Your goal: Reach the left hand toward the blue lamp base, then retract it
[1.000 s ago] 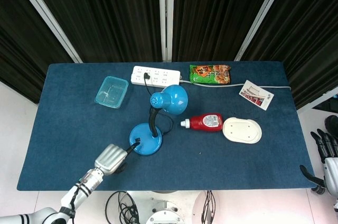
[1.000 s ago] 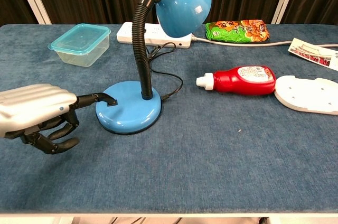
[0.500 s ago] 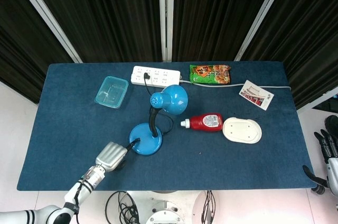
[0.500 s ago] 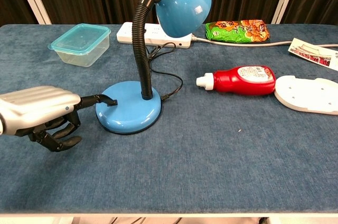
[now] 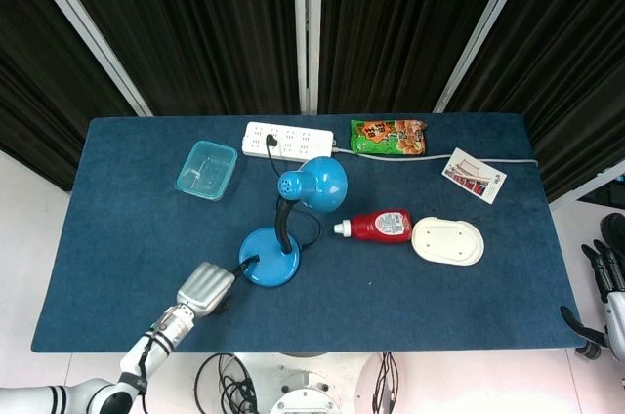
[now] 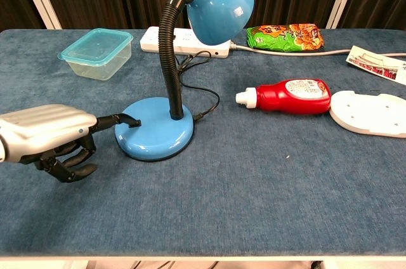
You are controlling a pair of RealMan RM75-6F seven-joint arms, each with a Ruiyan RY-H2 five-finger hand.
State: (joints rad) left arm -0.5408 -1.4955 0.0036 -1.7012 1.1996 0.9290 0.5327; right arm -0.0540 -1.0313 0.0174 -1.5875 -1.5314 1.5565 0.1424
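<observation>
The blue lamp base [image 6: 154, 132] sits on the tabletop [image 6: 266, 205] near its front-left area, with the neck rising from its far side. The left robot hand [image 6: 54, 139] lies just to the base's left, holding nothing: one finger points out, its tip over the base's top, inside the rim, the others curled underneath. Whether the tip touches is unclear. The right robot hand [image 5: 610, 272] hangs off the tabletop's right edge, well apart, open and empty, so the left is plainly nearer; retracting means drawing leftward.

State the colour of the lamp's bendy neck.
Black, unlike the blue base; the neck shows best in the chest view.
</observation>
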